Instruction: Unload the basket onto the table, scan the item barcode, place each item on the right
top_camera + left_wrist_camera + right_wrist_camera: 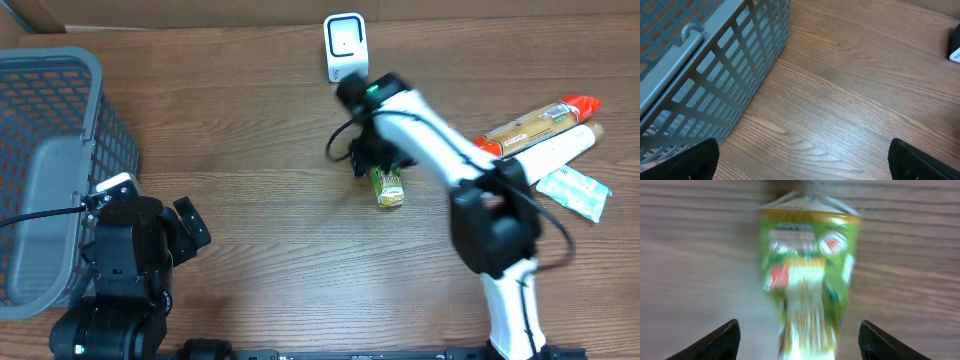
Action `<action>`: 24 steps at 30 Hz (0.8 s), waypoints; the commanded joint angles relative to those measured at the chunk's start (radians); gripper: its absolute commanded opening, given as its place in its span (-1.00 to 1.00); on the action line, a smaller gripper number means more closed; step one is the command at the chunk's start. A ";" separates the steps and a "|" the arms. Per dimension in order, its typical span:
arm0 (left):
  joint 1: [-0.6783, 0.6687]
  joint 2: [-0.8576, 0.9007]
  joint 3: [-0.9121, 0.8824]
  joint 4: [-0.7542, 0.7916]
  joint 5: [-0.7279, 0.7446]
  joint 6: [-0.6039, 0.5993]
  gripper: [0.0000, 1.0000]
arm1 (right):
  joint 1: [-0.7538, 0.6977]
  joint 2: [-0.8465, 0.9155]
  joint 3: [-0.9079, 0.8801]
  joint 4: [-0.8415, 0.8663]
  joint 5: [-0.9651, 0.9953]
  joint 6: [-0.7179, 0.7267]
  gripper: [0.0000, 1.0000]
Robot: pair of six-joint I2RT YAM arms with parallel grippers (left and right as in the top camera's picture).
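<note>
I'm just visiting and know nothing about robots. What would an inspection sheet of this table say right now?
Surface: brown wooden table, grain visible.
Job's things: green packet lying flat; white scanner standing near the far edge.
Clutter: grey basket at the left; orange-tipped packet, white tube and pale packet at the right.
Grippers: left fingers spread wide over bare wood; right fingers open on either side of the green packet, not touching it.
Cables: black cable running to the left arm; a black loop beside the right wrist.
Surroundings: nothing seen.
</note>
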State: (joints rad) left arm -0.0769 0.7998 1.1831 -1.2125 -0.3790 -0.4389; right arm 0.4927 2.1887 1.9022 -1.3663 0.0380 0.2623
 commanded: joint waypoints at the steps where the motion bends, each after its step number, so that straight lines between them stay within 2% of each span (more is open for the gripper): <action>1: 0.003 -0.001 -0.001 0.000 -0.013 -0.011 0.99 | -0.101 -0.143 0.006 -0.014 -0.235 -0.103 0.54; 4: 0.003 -0.002 -0.001 0.000 -0.013 -0.011 0.99 | -0.214 -0.145 -0.013 -0.045 -0.430 -0.212 0.61; 7: 0.003 -0.002 -0.001 0.000 -0.013 -0.011 0.99 | -0.303 -0.144 -0.135 -0.018 -0.613 -0.335 0.61; 17: 0.003 -0.002 -0.001 0.001 -0.013 -0.011 0.99 | -0.349 -0.144 -0.511 0.286 -0.674 -0.350 0.62; 20: 0.003 -0.001 -0.001 0.000 -0.013 -0.011 0.99 | -0.348 -0.144 -0.564 0.351 -0.693 -0.351 0.59; 24: 0.003 -0.002 -0.001 0.000 -0.013 -0.011 0.99 | -0.346 -0.144 -0.607 0.418 -0.714 -0.375 0.46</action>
State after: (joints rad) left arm -0.0769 0.7998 1.1831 -1.2125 -0.3794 -0.4393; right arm 0.1410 2.0422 1.3193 -0.9779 -0.6331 -0.0841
